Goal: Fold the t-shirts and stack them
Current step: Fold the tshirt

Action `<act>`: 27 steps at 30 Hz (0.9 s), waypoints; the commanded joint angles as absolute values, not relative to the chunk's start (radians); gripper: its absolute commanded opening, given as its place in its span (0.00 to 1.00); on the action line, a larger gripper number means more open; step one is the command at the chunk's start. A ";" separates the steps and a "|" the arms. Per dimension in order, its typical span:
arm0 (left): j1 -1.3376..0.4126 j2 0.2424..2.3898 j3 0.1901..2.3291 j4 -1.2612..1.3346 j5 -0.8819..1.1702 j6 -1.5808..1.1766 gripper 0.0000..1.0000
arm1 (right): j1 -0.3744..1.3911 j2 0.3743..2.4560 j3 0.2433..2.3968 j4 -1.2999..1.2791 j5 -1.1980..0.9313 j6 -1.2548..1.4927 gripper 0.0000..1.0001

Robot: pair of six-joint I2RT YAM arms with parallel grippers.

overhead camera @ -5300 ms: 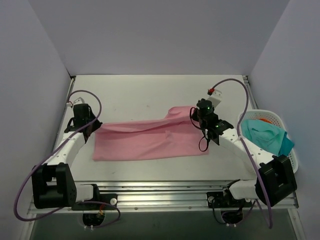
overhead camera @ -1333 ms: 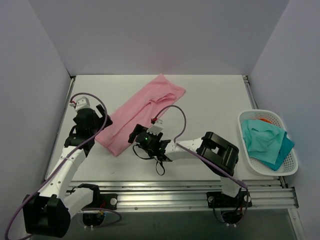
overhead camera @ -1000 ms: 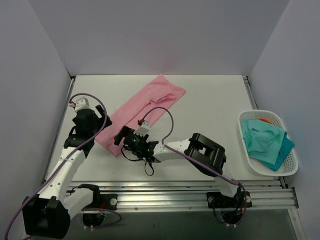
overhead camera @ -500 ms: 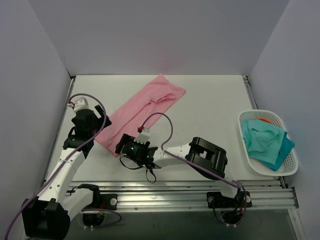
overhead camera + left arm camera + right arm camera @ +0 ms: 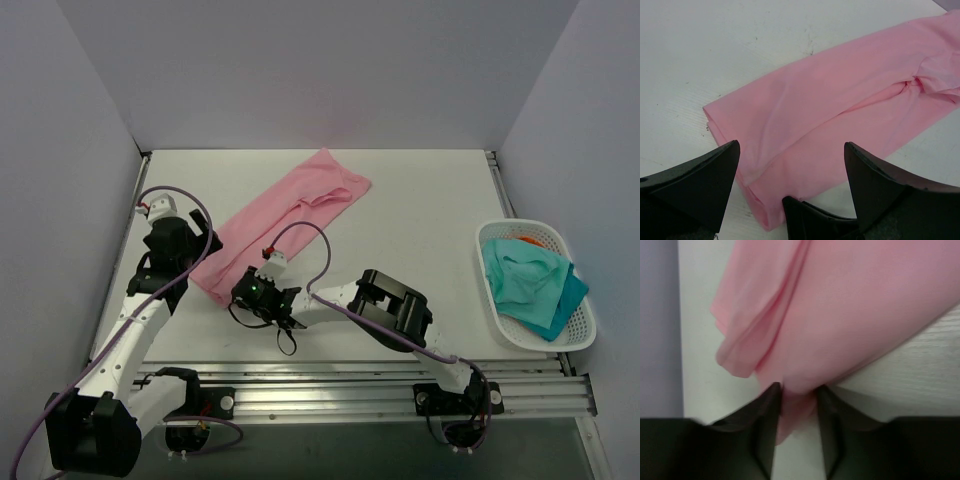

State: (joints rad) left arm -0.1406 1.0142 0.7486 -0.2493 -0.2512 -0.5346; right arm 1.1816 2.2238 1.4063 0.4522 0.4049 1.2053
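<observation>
A pink t-shirt (image 5: 290,225), already folded into one long band, is lying slantwise on the white desk (image 5: 440,210), running from its near-left end up to the far middle. The right pincer (image 5: 796,421), reaching right across to the left side, is pinching the near corner of that band, with a tuck of cloth caught between its two close-set fingers. The left pincer (image 5: 790,150) is hovering well above the same near end with its fingers spread wide and nothing between them. The step in hand is likely pulling the band's near end to straighten it, and doing it well probably means the layers are staying aligned as they are being pulled. The two pincers are sitting very close together, so bumping is a risk. The near-left end is lying close to the left wall, leaving little room there, while the middle and right of the desk are offering space. A white basket (image 5: 588,335) holding teal cloth (image 5: 525,280) is standing well apart at the right edge.
</observation>
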 commanded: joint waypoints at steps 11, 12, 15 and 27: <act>-0.124 1.048 0.746 -0.173 -0.216 -0.534 0.94 | 1.100 2.151 1.142 0.440 0.399 1.210 0.00; -0.124 1.048 0.744 -0.167 -0.215 -0.535 0.94 | 1.095 2.111 1.119 0.437 0.408 1.209 0.00; -0.127 1.049 0.741 -0.169 -0.189 -0.555 0.94 | 1.080 2.004 1.007 0.402 0.478 1.218 0.00; -0.325 1.103 0.796 -0.291 -0.239 -0.633 0.94 | 1.086 1.628 0.680 0.141 0.637 1.348 0.00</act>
State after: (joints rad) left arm -0.2768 1.0817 0.7444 -0.2470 -0.2020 -0.5922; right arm 1.0763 1.7126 0.7345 0.3099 0.5426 1.2911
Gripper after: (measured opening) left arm 0.941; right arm 0.009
